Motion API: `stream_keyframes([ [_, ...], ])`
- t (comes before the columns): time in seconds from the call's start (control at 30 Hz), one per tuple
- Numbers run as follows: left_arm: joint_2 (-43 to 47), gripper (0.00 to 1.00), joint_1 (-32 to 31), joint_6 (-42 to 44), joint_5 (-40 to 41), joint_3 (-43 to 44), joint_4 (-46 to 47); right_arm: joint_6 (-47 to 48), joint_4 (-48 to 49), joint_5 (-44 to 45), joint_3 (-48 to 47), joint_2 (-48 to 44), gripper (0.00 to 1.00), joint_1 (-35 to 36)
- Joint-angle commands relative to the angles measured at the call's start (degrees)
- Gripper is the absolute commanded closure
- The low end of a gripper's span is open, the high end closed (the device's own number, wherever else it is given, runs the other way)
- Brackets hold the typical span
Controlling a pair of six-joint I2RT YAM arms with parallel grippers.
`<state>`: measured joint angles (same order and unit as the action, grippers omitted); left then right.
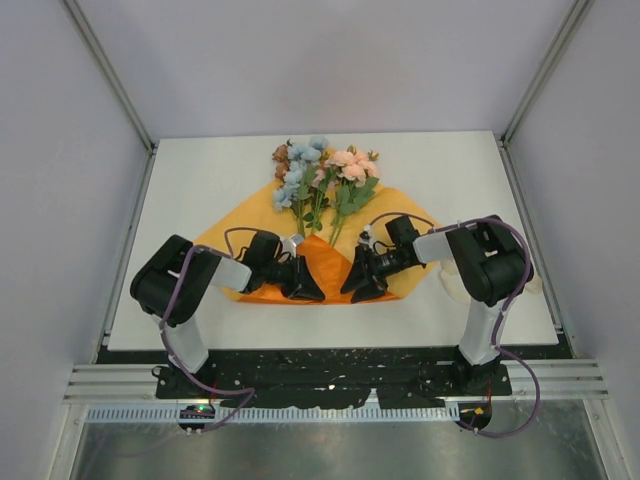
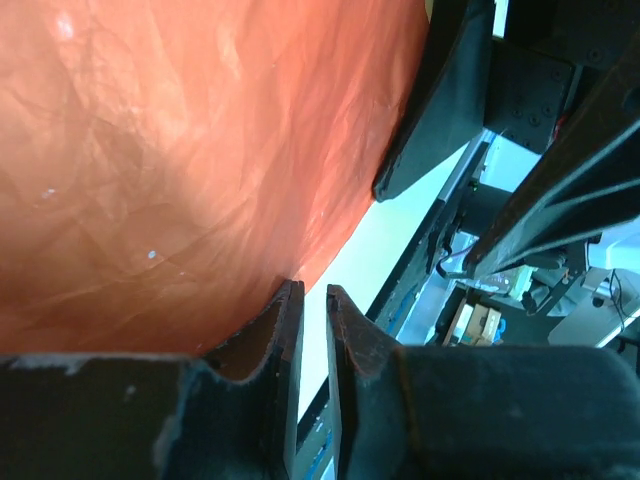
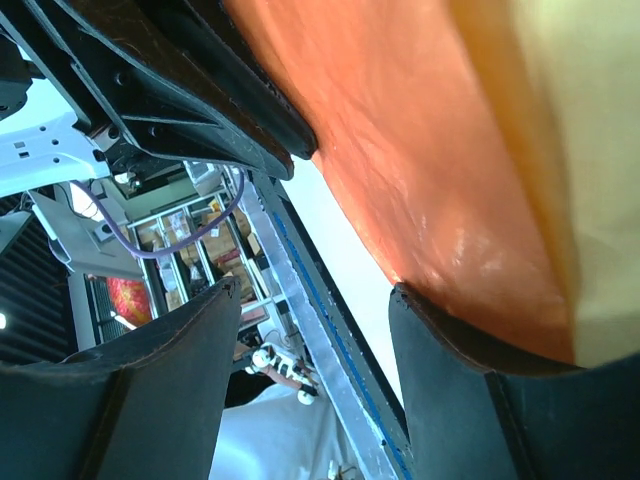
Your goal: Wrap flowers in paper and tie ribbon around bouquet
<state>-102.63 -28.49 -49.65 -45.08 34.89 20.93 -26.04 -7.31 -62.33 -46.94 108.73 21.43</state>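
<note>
The white desk (image 1: 450, 170) carries the orange paper (image 1: 325, 262), its near edge lifted in the middle, with the flowers (image 1: 320, 175) on its far part and their stems toward the arms. At the paper's near edge the left pincer (image 2: 315, 300) is almost pressed together; whether it pinches the paper I cannot tell. The right pincer (image 3: 317, 290) is spread beside it.

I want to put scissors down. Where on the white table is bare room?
Bare tabletop shows in the far-left corner, between the back wall, the pale blue, pink and peach artificial flowers and the bright orange wrapping paper; the far-right corner mirrors it. Crowded: the middle, where the left gripper and right gripper sit close at the paper's near edge.
</note>
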Motion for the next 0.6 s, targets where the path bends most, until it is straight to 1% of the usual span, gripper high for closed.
stream_keyframes([
  [0.0,-2.0,0.81,2.3,6.5,1.7,-1.6,-2.8,6.0,-4.8,13.6,2.2,1.2,0.33,-3.6],
  [0.13,-3.7,0.83,3.0,9.4,2.5,-0.2,-6.8,9.7,-11.0,15.0,2.2,0.6,0.32,-7.2],
  [0.3,-5.3,0.85,4.5,10.9,3.2,1.1,-9.1,16.0,-20.8,18.3,1.7,-0.4,0.32,-11.8],
  [0.57,-5.1,0.87,4.8,11.4,3.4,1.6,-9.2,22.6,-31.6,26.6,-0.4,-3.6,0.3,-13.1],
])
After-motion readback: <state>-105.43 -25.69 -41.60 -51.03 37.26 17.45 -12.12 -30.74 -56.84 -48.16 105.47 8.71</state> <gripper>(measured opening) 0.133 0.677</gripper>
